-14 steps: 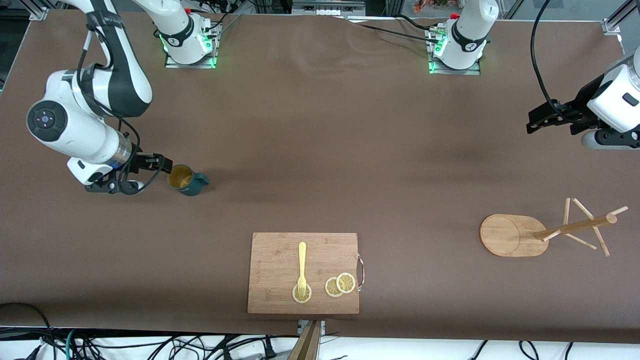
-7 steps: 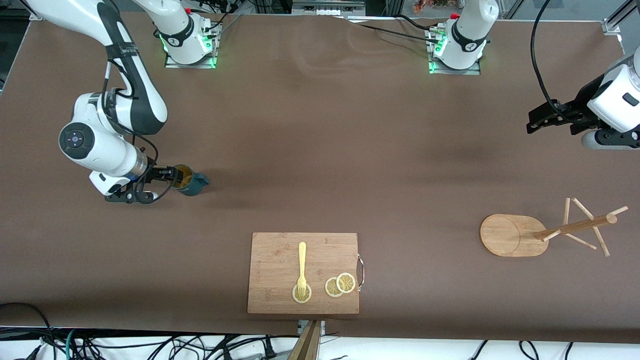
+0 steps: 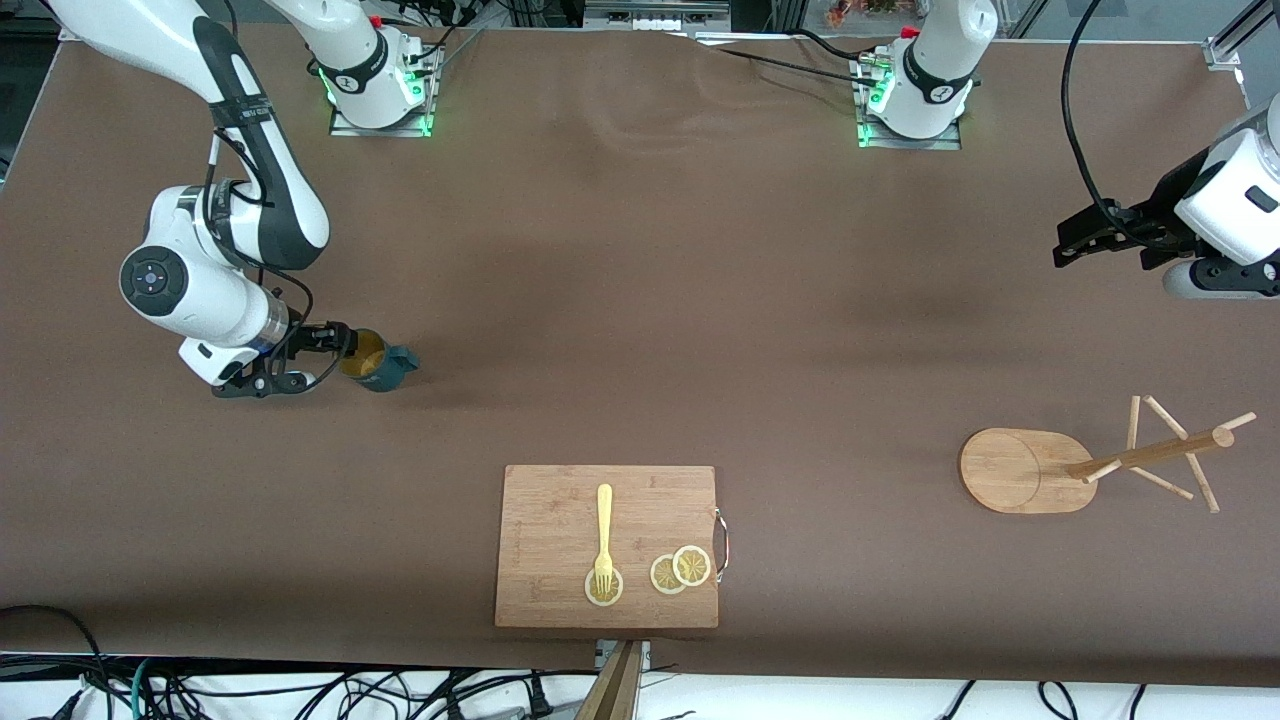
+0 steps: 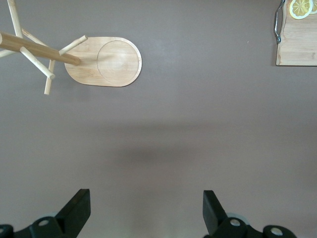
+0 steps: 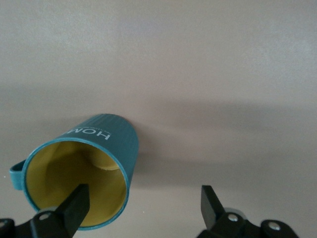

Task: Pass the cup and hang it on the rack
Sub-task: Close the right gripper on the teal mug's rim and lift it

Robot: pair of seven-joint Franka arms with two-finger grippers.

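At the cup's (image 3: 375, 361) rim the right claw (image 3: 335, 352) is spread open, one finger inside; the left claw (image 3: 1068, 244) is held open, waiting.

Teal cup (image 3: 378, 361) upright; wooden rack (image 3: 1030, 470) standing.

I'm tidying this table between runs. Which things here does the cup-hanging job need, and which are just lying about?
Needed:
- cup, standing at the right arm's end of the table
- rack, at the left arm's end
- right gripper, open at the cup's rim
- left gripper, open, waiting above the table

Lying about:
- cutting board
- fork on it
- lemon slices on it
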